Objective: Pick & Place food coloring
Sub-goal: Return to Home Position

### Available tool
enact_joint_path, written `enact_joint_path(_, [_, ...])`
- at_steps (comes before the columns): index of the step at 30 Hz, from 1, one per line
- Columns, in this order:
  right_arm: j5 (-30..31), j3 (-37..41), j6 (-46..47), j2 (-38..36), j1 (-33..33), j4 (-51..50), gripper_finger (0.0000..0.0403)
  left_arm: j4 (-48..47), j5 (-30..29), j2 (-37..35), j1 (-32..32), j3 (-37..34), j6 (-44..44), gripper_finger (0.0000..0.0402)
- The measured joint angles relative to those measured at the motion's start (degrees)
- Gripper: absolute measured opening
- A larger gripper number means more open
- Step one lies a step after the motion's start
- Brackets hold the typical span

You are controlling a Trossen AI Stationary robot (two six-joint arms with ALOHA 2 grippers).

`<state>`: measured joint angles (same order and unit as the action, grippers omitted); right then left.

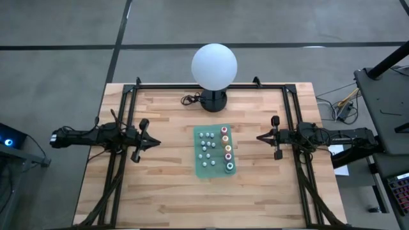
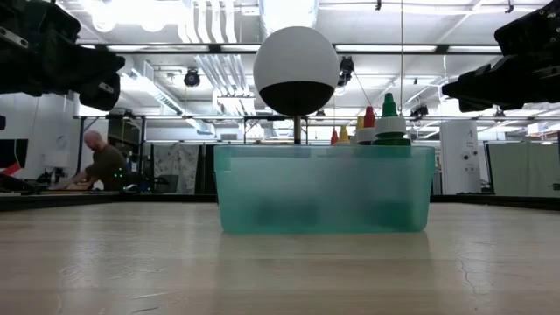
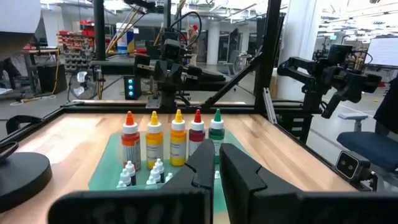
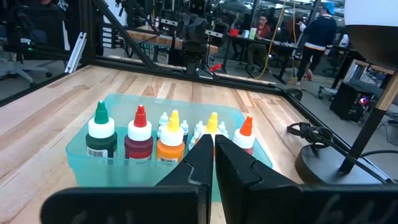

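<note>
Colour-capped and tiny whitish bottles [image 4: 139,140] stand in the bin [image 2: 324,188]; the high view shows caps only. Left end effector [image 3: 216,154], right end effector [image 4: 214,142]: narrow, empty.

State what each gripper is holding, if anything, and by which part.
Nothing is held. The left gripper and right gripper are shut and empty, either side of the green bin holding the food coloring bottles.

Two dark arms [image 1: 96,135], seemingly matte black.
</note>
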<state>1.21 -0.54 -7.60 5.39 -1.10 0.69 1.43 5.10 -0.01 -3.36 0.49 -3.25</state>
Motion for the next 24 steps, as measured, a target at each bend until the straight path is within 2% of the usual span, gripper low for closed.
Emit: enact_joint_path(24, [0.0, 0.0, -0.1, 0.0, 0.0, 0.0, 0.0009, 0.2, 0.1, 0.0, 0.0, -0.1, -2.8, 0.0])
